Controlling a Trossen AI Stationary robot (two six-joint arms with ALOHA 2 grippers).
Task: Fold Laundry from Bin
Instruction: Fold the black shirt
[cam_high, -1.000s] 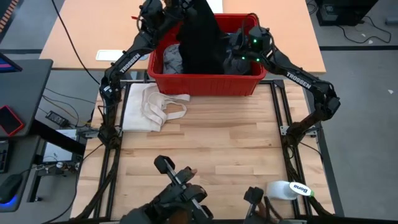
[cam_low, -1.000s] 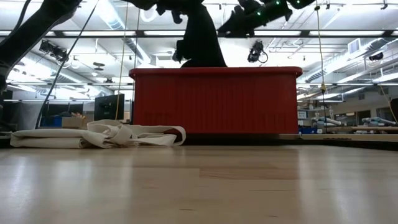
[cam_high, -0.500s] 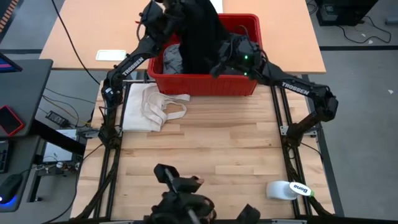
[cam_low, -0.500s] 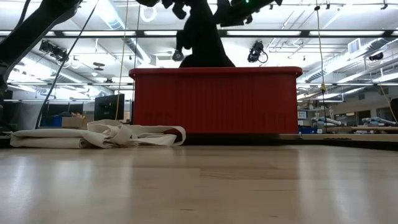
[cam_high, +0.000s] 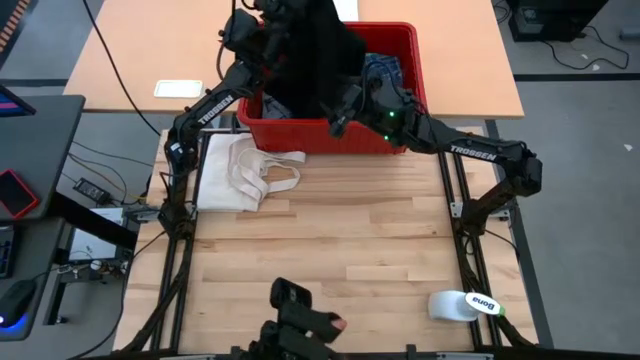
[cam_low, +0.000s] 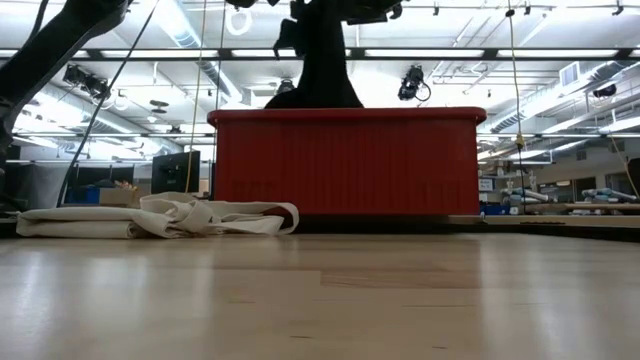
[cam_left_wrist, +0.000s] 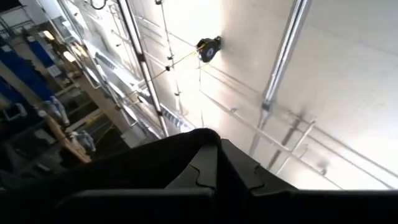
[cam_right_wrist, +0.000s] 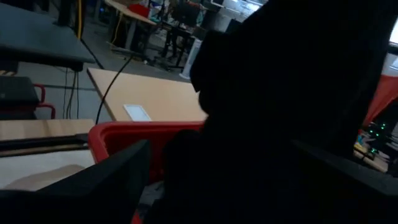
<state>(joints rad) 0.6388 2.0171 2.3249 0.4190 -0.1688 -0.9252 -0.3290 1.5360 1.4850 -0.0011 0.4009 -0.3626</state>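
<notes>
Cream cloth (cam_high: 247, 171) beside red bin (cam_high: 330, 135); white roll (cam_high: 462, 304) well apart.

Light butcher-block table (cam_high: 330, 250) up front, a second tan table (cam_high: 160, 50) set behind it — grey floor (cam_high: 590, 180) all around. On the left a dark desk (cam_high: 40, 170) with cables trailing beside it. Across the room at table height, long strip lights (cam_low: 440, 52) run along an open ceiling, and shelving and benches (cam_low: 560, 205) crowd the far side. Overhead, pale ceiling panels (cam_left_wrist: 336, 81) with conduit — a reel (cam_left_wrist: 208, 48) hangs there.
</notes>
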